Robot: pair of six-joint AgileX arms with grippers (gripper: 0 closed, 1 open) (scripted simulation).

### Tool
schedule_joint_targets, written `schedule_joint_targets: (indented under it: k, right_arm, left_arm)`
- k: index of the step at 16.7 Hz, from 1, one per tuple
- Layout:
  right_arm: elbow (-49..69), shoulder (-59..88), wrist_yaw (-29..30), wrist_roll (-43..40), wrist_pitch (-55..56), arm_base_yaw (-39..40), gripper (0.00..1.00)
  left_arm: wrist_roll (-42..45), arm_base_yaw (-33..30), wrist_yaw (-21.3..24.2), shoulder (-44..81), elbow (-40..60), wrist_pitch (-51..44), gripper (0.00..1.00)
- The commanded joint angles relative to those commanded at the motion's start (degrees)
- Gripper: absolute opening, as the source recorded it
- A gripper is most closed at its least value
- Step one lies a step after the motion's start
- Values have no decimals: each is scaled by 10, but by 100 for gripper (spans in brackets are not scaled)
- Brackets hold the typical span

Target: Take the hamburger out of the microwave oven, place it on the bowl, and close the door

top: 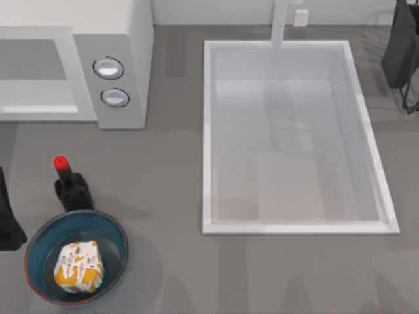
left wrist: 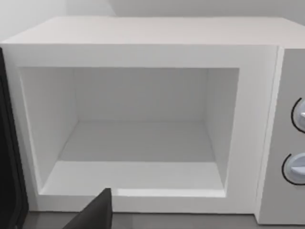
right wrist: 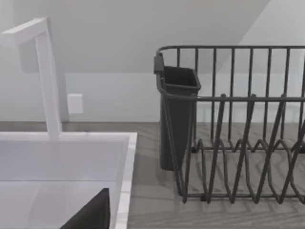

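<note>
A sliver of the left arm [top: 8, 219] at the top view's 9 o'clock edge is matt black and smooth, with angular tapering contours. In each wrist view, a black wedge-shaped piece of the gripper body rises from 6 o'clock, flat-faced with a straight vertical edge and no visible markings.

Large boxy white microwave oven [left wrist: 143, 45]: seen front-on, directly ahead of the jaws. Wide cavity [left wrist: 138, 138]: open, plain white walls and floor, nothing lying inside. Side panel to one side of the cavity, bearing two round silver-rimmed knobs [left wrist: 296, 168], one above the other, both cut off at the picture's edge. Dark panel edge [left wrist: 8, 157]: seen at the cavity's other side; what it belongs to cannot be told. Left gripper: a single dark finger [left wrist: 95, 214] is seen in the foreground, short of the oven's front lip, not touching it.
</note>
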Motion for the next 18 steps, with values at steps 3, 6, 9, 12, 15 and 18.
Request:
schedule_joint_targets:
  k: [3,6,9,12,15,18]
  right_arm:
    - [0,0,0,0,0,0,100]
    - [0,0,0,0,0,0,100]
    - [0,0,0,0,0,0,100]
    - [0,0,0,0,0,0,100]
    - [0,0,0,0,0,0,100]
    - [0,0,0,0,0,0,100]
  left_arm:
    - [0,0,0,0,0,0,70]
    - [0,0,0,0,0,0,47]
    - [0,0,0,0,0,0,25]
    - [0,0,0,0,0,0,2]
    - [0,0,0,0,0,0,0]
    - [0,0,0,0,0,0,0]
